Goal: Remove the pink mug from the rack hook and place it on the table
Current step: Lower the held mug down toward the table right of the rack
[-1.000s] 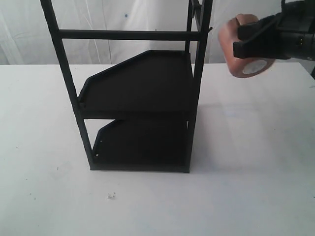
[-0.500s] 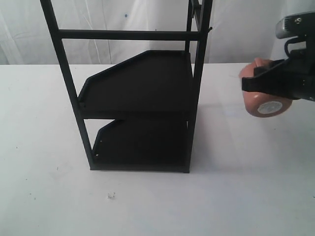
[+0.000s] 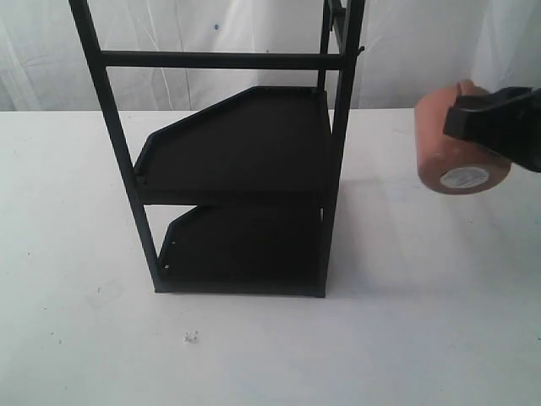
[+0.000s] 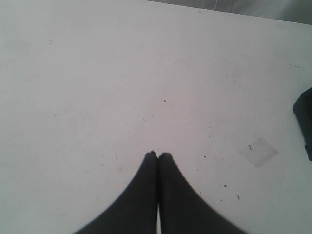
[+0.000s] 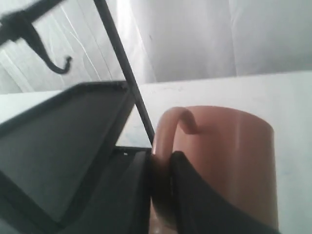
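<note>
A white curtain (image 3: 211, 25) hangs behind your white bench (image 3: 406, 338), where the black rack (image 3: 245, 161) stands. Your right pincer (image 5: 161, 190) is pinching the pink mug (image 3: 452, 144) by its handle (image 5: 170, 122), one finger on either side. The mug is off the rack hook (image 5: 57, 66), to the right of the rack and apart from it, tipped so its white base sticker (image 3: 467, 178) faces the exterior camera. Your left pincer (image 4: 157, 157) is pressed together over the bench.

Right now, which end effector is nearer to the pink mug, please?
Right. The right end effector is clamped on the pink mug; the left end effector hangs shut over the table, with no mug in its view.
</note>
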Robot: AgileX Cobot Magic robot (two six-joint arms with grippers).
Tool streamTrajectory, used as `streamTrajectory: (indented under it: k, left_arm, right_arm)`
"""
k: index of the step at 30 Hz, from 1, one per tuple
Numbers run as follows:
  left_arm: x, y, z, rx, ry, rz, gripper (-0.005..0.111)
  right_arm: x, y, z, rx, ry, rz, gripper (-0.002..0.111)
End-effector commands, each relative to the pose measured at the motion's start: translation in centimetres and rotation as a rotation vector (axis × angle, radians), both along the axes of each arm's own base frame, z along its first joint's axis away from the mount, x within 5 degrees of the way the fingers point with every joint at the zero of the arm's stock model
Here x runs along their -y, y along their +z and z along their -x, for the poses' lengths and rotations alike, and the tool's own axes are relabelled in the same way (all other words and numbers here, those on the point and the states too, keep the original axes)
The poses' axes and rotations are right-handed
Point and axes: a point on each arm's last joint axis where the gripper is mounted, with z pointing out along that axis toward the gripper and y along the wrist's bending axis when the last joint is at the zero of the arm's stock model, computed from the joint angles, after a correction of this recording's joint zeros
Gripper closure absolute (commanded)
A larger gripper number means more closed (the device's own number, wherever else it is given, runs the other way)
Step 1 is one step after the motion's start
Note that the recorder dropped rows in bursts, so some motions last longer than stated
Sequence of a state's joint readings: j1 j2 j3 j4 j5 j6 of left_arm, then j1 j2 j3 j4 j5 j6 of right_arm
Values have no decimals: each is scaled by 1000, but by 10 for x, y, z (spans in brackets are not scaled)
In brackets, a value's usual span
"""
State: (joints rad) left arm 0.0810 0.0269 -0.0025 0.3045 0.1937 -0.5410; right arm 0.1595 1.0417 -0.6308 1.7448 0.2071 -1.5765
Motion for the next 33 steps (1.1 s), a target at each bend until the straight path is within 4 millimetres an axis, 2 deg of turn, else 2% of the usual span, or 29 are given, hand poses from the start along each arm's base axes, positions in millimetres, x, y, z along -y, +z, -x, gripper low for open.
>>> streamTrajectory:
  k: [1, 5, 6, 8, 11, 13, 15, 19, 22, 26, 33]
  left_arm:
    - [0, -1, 0, 1, -6, -2, 107]
    - [0, -1, 0, 1, -6, -2, 107]
    - [0, -1, 0, 1, -6, -2, 107]
    - [0, -1, 0, 1, -6, -2, 107]
    - [0, -1, 0, 1, -6, -2, 107]
    - [0, -1, 0, 1, -6, -2, 107]
    - [0, -1, 0, 1, -6, -2, 107]
    - [0, -1, 0, 1, -6, -2, 107]
    - [0, -1, 0, 1, -6, -2, 107]
    - [0, -1, 0, 1, -6, -2, 107]
    - [0, -1, 0, 1, -6, -2, 107]
  right_arm:
    - [-1, 15, 38, 147, 97, 31, 108]
    - [-6, 10, 67, 249, 219, 94, 108]
    - [-9, 3, 79, 277, 279, 110, 108]
    - [-10, -8, 89, 279, 317, 119, 108]
    - [-5, -27, 90, 215, 265, 135, 108]
    - [2, -39, 88, 133, 167, 101, 108]
    - [11, -43, 84, 59, 41, 48, 108]
    - [14, -49, 85, -33, 4, 15, 108]
    - [24, -49, 82, -66, -146, -75, 108]
    - [31, -45, 79, -34, -256, -151, 108]
    - [28, -36, 78, 139, -218, -82, 108]
